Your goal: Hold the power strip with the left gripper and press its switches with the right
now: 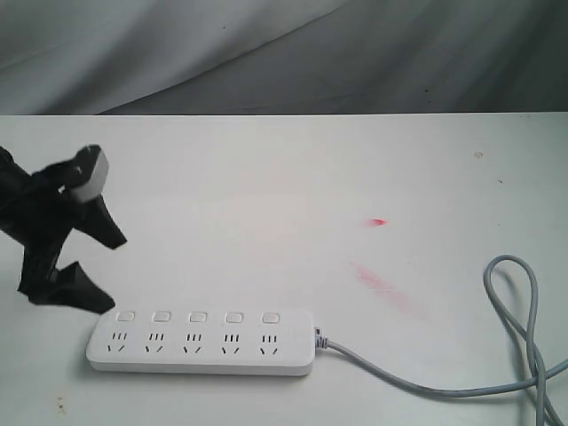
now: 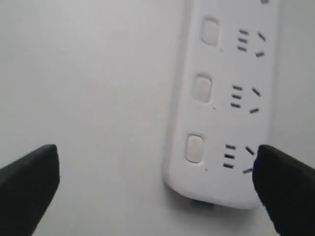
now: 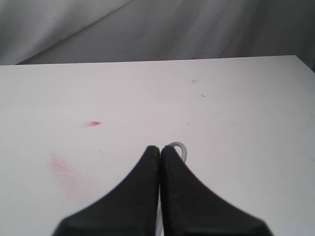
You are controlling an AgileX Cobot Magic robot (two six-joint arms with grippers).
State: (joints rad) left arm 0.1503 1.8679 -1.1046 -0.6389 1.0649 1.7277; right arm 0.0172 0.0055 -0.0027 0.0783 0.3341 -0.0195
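Observation:
The white power strip [image 1: 202, 343] lies flat near the table's front edge, its grey cord [image 1: 497, 337] running off to the right. Five small white switches [image 1: 198, 317] sit in a row along its far side. My left gripper [image 1: 99, 271] hovers open at the strip's left end, fingers spread wide. The left wrist view has the strip's end [image 2: 221, 113] with three switches [image 2: 195, 148] between and beyond the fingers [image 2: 29, 182], one finger over its near corner. My right gripper [image 3: 160, 148] is shut, empty, above the cord's loop [image 3: 178, 147]; the exterior view does not show it.
Red smears [image 1: 380, 282] mark the white table [image 1: 293, 195] right of centre. A grey cloth backdrop [image 1: 284, 53] hangs behind the far edge. The cord loops at the right side of the table.

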